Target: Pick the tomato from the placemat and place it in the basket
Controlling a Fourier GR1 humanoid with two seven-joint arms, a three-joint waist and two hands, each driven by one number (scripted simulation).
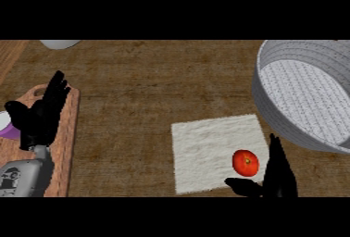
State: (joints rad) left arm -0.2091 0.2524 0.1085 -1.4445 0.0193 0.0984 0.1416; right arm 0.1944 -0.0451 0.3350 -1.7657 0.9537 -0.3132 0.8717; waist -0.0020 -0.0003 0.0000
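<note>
1. Where the view's lower edge cut it off, the right hand (277,178) stood closest, its fingers (275,152) straight and apart from the thumb, holding nothing; the thumb reached toward the left under the tomato.
2. One tomato (245,163) lay on the one white placemat (205,148), near the mat's right edge and just beside the right hand's fingers; whether they touched could not be told.
3. At the left edge, the left hand (41,115) rested open, fingers up, over one wooden cutting board (68,152) that lay on the worktop (150,83). A purple object (8,129) showed partly behind it, too hidden to name.
4. Further off to the right sat one grey basket (270,106), its near wall just beyond the placemat's right corner and with nothing visible inside it.
5. Farthest, at the top edge, part of one pale round object (60,44) showed, cut off by the view.
6. Judged risks: the tomato was round and would probably roll if the fingers closed off-centre or nudged it first, sending it across the mat. The placemat might drag or bunch under the thumb. On the carry, the basket's tall near wall could catch the hand or the tomato if the lift were too low.
7. Count: two hands, one tomato, one placemat, one basket, one board.
</note>
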